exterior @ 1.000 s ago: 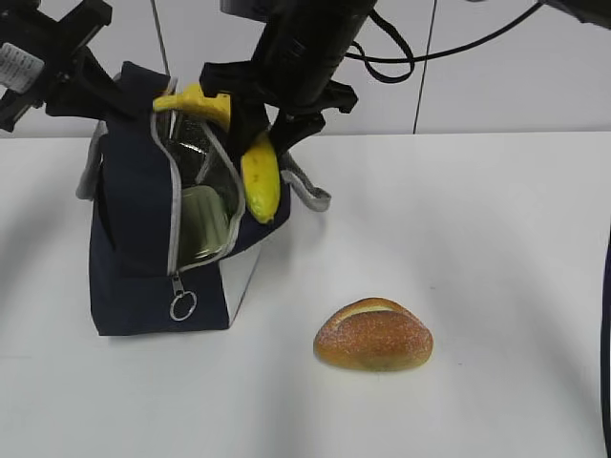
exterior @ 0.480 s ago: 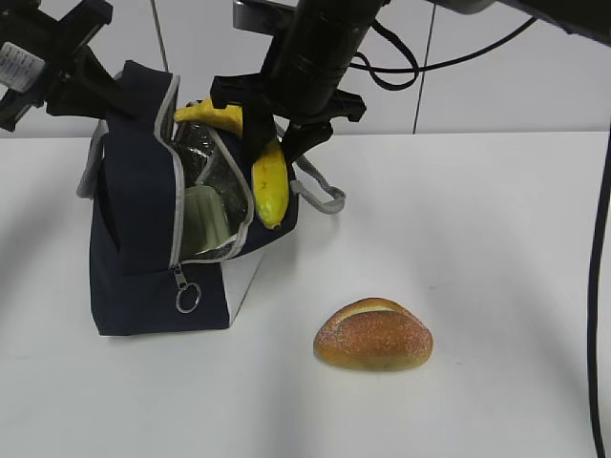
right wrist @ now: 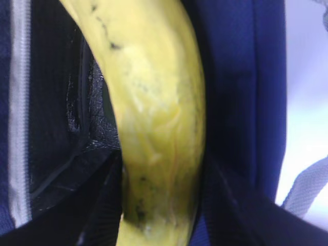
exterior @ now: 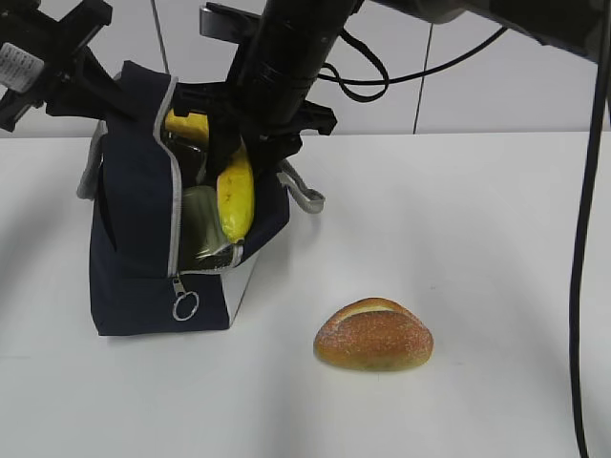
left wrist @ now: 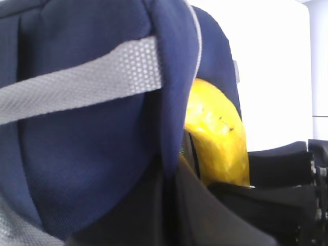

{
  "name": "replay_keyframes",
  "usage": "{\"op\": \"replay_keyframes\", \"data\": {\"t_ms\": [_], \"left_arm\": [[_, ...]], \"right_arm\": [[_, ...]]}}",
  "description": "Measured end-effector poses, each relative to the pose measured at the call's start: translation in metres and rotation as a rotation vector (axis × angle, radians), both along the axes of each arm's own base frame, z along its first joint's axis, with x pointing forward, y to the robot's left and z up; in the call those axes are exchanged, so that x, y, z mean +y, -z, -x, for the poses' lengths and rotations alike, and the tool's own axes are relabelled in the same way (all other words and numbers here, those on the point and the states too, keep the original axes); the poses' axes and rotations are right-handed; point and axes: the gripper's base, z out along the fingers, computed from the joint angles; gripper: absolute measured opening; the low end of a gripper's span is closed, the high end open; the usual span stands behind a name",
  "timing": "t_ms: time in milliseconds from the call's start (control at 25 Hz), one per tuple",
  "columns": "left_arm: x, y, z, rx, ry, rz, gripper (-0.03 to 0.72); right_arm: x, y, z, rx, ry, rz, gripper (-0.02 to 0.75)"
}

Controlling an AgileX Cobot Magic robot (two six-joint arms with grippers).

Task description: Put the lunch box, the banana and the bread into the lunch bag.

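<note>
Two arms met at the bag (exterior: 134, 258), which stood at about 9 o'clock on the white table (exterior: 477, 248) with its zipper open down the near face and the ring pull (exterior: 185, 305) hanging low. At the bag's 10 o'clock corner the left gripper (exterior: 91, 81) was clamped on the navy flap beside the grey strap (left wrist: 82, 84); its wrist view was filled with that fabric, with a yellow curve of banana (left wrist: 218, 138) showing past the edge.

Reaching down from 12 o'clock, the right gripper (exterior: 239, 129) was clamped on the banana (exterior: 235, 196), its dark fingers (right wrist: 102, 205) flanking the fruit in its own wrist view. There the banana (right wrist: 154, 118) hung nearly upright in the mouth of the bag (right wrist: 256, 92), speckled, its lower end at the bottom of the opening and level with the zipper's edge in the exterior view.

Behind the banana, the box (exterior: 199, 224) sat inside the bag, its pale green side visible through the opening.

At about 5 o'clock from the bag, well apart from it, the bread (exterior: 373, 335) lay on the table, slash upward.
</note>
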Motion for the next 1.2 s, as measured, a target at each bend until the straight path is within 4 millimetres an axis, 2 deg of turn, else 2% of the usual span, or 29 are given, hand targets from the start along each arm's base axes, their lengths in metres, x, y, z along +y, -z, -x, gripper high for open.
{"op": "replay_keyframes", "data": {"t_ms": [240,440,520,600,680,760,880,1040,1200], "left_arm": [[0.0,0.0,0.0,-0.001,0.001,0.0,-0.003],[0.0,0.0,0.0,-0.001,0.001,-0.003,-0.003],[0.0,0.0,0.0,0.0,0.002,-0.002,-0.003],[0.0,0.0,0.0,0.001,0.002,-0.002,-0.003],[0.0,0.0,0.0,0.001,0.003,-0.002,-0.003],[0.0,0.0,0.0,0.001,0.006,-0.003,-0.003],[0.0,0.0,0.001,0.002,0.008,-0.003,-0.003],[0.0,0.0,0.001,0.003,0.009,-0.004,-0.003],[0.0,0.0,0.001,0.004,0.009,-0.005,-0.003]], "right_arm": [[0.009,0.003,-0.001,0.019,0.022,-0.069,0.323],[0.02,0.026,-0.007,0.059,0.015,-0.136,0.339],[0.022,0.031,-0.009,0.056,0.001,-0.141,0.389],[0.023,0.03,-0.01,0.037,-0.012,-0.146,0.471],[0.023,0.025,-0.01,0.015,-0.032,-0.152,0.542],[0.023,0.016,-0.011,-0.014,-0.055,-0.142,0.566],[0.018,-0.003,-0.012,-0.075,-0.083,-0.094,0.577],[0.008,-0.035,-0.018,-0.243,-0.076,-0.016,0.582],[-0.001,-0.052,-0.017,-0.315,-0.067,0.038,0.582]]}}
